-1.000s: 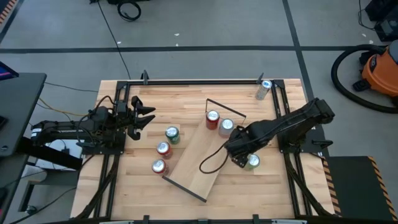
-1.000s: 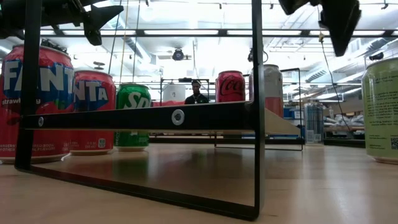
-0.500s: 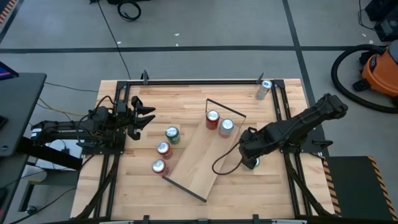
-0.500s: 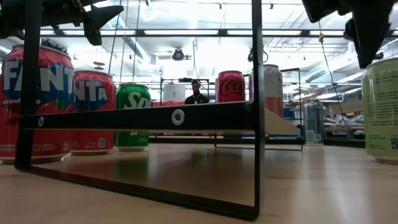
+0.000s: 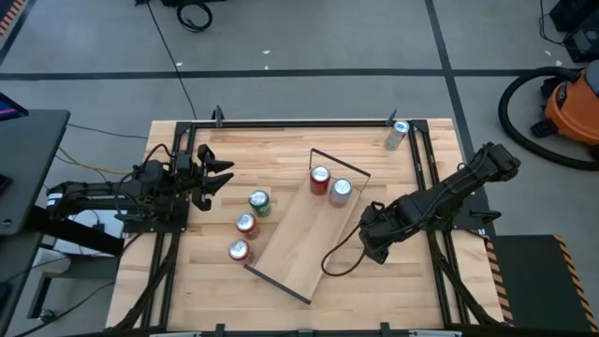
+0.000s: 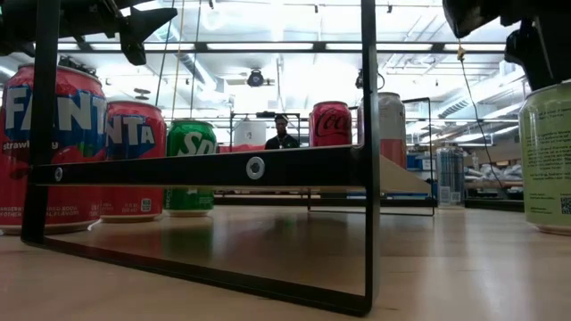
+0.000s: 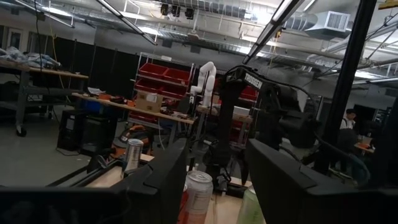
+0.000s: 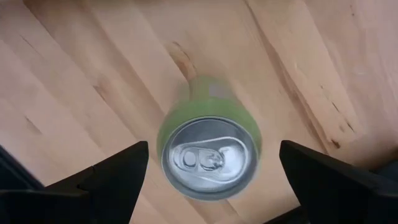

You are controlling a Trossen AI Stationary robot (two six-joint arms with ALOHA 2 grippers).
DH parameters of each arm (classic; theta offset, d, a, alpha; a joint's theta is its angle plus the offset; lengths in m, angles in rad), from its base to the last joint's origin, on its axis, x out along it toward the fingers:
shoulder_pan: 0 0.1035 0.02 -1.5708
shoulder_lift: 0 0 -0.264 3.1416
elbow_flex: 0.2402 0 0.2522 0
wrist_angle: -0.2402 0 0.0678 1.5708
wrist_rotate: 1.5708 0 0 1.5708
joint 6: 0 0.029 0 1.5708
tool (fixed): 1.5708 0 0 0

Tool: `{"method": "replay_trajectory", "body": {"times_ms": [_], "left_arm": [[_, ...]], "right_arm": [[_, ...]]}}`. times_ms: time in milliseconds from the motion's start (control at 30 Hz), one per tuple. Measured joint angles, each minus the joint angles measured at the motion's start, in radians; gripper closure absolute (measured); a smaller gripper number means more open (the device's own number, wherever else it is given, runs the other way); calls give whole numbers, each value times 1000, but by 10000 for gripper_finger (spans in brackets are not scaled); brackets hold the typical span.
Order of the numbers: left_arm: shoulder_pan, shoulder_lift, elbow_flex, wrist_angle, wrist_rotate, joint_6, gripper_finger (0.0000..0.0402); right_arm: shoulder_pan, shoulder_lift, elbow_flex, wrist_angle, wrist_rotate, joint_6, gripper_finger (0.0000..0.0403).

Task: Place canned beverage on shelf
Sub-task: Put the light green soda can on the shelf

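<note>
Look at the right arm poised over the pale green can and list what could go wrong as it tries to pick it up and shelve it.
1. The right gripper hangs with open jaws above the green can; descending off-centre, a finger may strike the rim and tip it.
2. Two cans already stand at one end of the shelf; the carried can might knock the silver can.

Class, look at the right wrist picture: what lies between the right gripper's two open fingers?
In the right wrist view, a pale green can stands upright on the tabletop, centred between the open fingers of the right gripper, untouched.
</note>
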Motion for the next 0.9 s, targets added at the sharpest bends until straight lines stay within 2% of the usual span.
{"method": "replay_trajectory", "body": {"times_ms": [367,567,667,900], "left_arm": [[0,0,0,0,0,0,225],[0,0,0,0,0,0,225],[0,0,0,0,0,0,225],[0,0,0,0,0,0,225]], "right_arm": [[13,109,0,-4,-8,-52,29],[11,110,-32,61,-12,-75,30],[4,109,-73,90,-61,-73,32],[-7,109,-144,176,-88,-79,57]]}}
